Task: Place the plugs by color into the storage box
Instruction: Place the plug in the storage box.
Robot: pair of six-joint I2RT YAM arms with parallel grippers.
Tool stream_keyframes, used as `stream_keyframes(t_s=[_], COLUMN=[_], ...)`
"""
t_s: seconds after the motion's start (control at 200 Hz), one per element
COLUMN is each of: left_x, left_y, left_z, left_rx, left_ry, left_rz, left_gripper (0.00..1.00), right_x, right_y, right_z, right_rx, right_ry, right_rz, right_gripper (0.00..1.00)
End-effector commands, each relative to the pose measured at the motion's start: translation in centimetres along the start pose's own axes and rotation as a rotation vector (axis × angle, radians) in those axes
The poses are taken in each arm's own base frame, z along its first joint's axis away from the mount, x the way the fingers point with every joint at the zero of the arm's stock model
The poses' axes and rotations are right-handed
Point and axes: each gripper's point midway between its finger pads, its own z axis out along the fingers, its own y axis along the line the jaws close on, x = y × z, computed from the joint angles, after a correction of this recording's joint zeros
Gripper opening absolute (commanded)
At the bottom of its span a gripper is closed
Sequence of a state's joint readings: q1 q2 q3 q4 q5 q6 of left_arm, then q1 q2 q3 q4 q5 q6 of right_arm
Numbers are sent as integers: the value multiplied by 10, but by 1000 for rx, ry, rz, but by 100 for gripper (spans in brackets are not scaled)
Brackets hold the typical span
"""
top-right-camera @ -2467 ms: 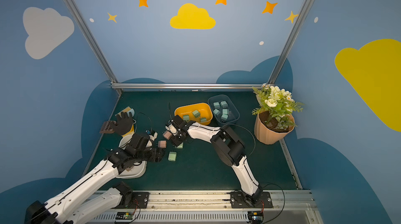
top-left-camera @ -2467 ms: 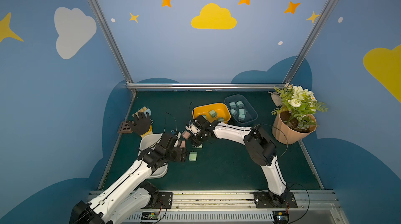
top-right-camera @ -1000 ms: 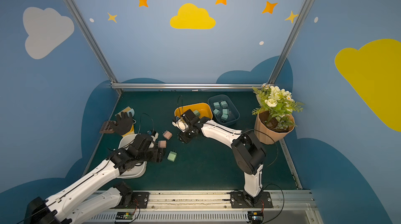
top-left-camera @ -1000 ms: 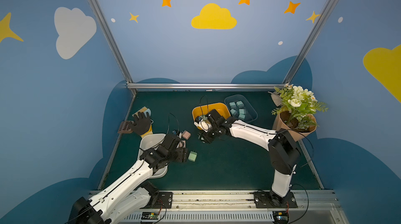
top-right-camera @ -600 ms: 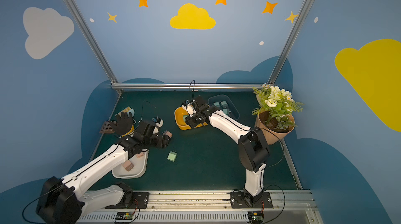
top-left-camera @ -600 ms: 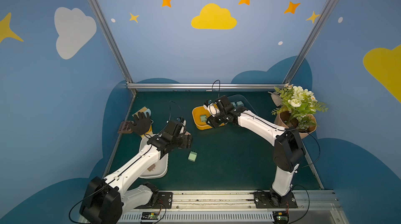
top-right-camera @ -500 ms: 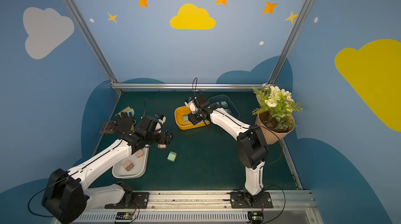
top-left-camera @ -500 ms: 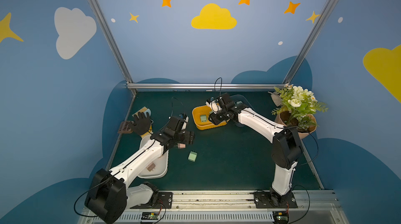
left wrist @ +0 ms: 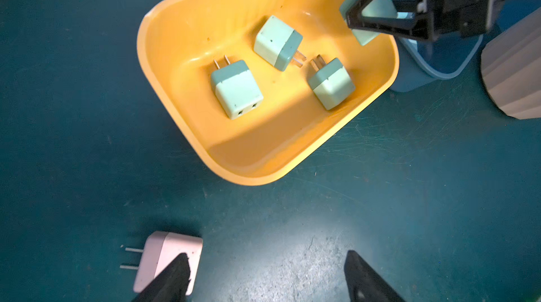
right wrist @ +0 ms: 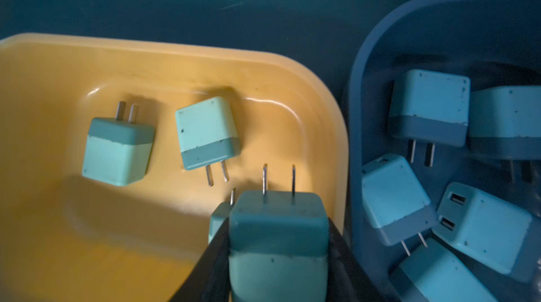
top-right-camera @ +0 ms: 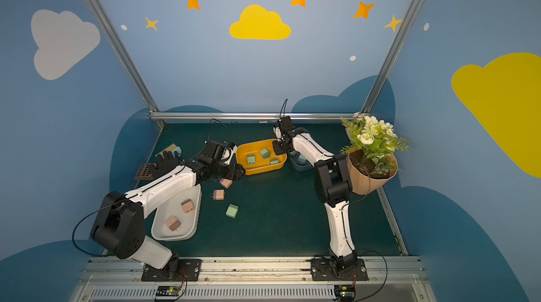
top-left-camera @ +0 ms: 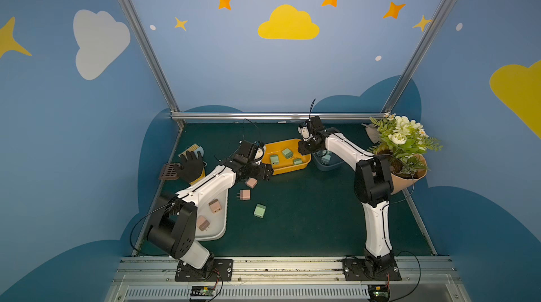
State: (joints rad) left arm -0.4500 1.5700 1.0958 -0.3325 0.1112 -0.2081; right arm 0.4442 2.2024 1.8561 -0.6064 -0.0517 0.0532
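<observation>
**Sorting scene, placed from the yellow bin** (top-left-camera: 288, 168) (top-right-camera: 263, 170), which stands on the dark green mat (top-left-camera: 307, 212).

Inside the yellow bin lie 3 light green plugs (left wrist: 237, 89), each on its side and apart from the others. The right gripper (right wrist: 276, 224) hangs over the end of the yellow bin nearest the blue bin (right wrist: 354, 110); its jaws are narrowed onto a 4th light green plug (right wrist: 278, 268), whose 2 prongs point away from the wrist camera.

The blue bin stands just beside the yellow bin, on the robot's right of it; it holds at least 5 teal-blue plugs (right wrist: 430, 101), heaped against one another.

The left gripper (left wrist: 266, 256) hovers over the mat at the near, robot-left corner of the yellow bin; its jaws are spread wide and hold nothing. A pink plug (left wrist: 169, 245) lies on the mat below 1 fingertip; finger and plug do not touch.

Nearer the robot than the yellow bin, in both top views, a 2nd pink plug (top-left-camera: 244, 195) (top-right-camera: 218, 195) and then a loose light green plug (top-left-camera: 259, 210) (top-right-camera: 232, 210) lie on the mat, apart from each other.

A white tray (top-left-camera: 218, 237) lies well to the robot's left of the yellow bin and nearer the robot, partly under the left arm; 2 pink plugs (top-left-camera: 215, 206) rest in it, apart.

A paper-wrapped flower pot (top-left-camera: 409, 177) stands beyond the blue bin, farther to the robot's right of the yellow bin; a black glove (top-left-camera: 190, 166) lies well to the yellow bin's robot-left.
</observation>
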Motion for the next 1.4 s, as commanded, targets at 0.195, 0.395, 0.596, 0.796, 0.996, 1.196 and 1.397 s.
stream_keyframes(t_s=[0.195,0.395,0.596,0.796,0.996,1.196,1.397], left_x=[-4,-7,-10,-13,-13,-7,7], left_y=[-1,0,0,0,-8,-15,-23], left_z=[10,14,17,12,-3,-23,-43], left_rx=[28,36,44,50,75,102,144], left_ry=[32,31,35,24,16,-3,-12], left_rz=[31,30,28,24,32,-4,-60], left_gripper=[84,84,84,84,84,84,83], right_x=[-7,-12,-14,-22,-26,-26,-23], right_y=[4,2,2,11,21,39,68], right_z=[9,11,12,2,-16,-37,-61], right_rx=[-4,8,9,-35,-70,-121,-158], right_ry=[6,-10,-22,-47,-64,-79,-95], right_rz=[9,6,4,3,16,26,-10], right_gripper=[41,52,58,59,58,58,57])
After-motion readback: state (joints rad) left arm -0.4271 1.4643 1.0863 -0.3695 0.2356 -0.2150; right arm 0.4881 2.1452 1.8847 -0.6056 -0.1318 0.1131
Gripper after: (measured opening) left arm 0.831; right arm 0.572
